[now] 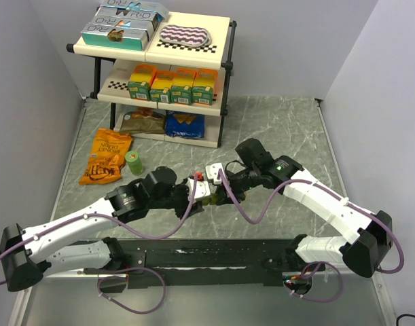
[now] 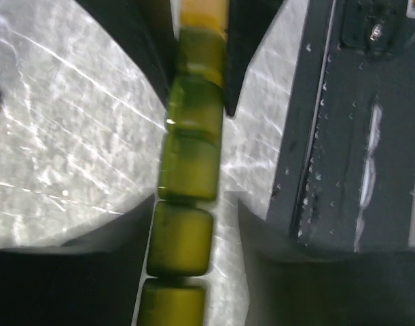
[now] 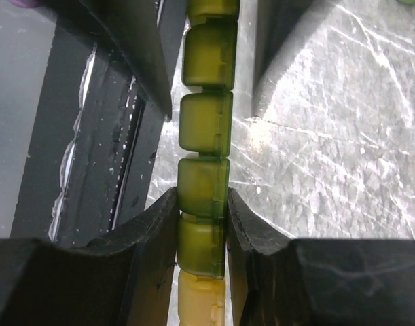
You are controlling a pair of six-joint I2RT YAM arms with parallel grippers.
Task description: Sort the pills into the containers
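The containers [image 1: 206, 193] are one narrow strip of small lidded compartments, shading dark green to yellow, held above the marble table between my two grippers. In the right wrist view the containers [image 3: 206, 122] run up the middle, and my right gripper [image 3: 202, 224] is shut on them near the yellow end. In the left wrist view the containers [image 2: 187, 156] run between my left gripper's [image 2: 193, 265] fingers with bare table showing beside them, so it is open around the green end. From above, the left gripper [image 1: 195, 189] and right gripper [image 1: 219, 192] nearly meet. No pills show.
A green cylindrical bottle [image 1: 134, 161] and an orange snack bag [image 1: 105, 157] lie at the left. A three-tier shelf [image 1: 224, 64] of boxes and bags stands at the back. The black base plate [image 1: 207, 252] runs along the near edge.
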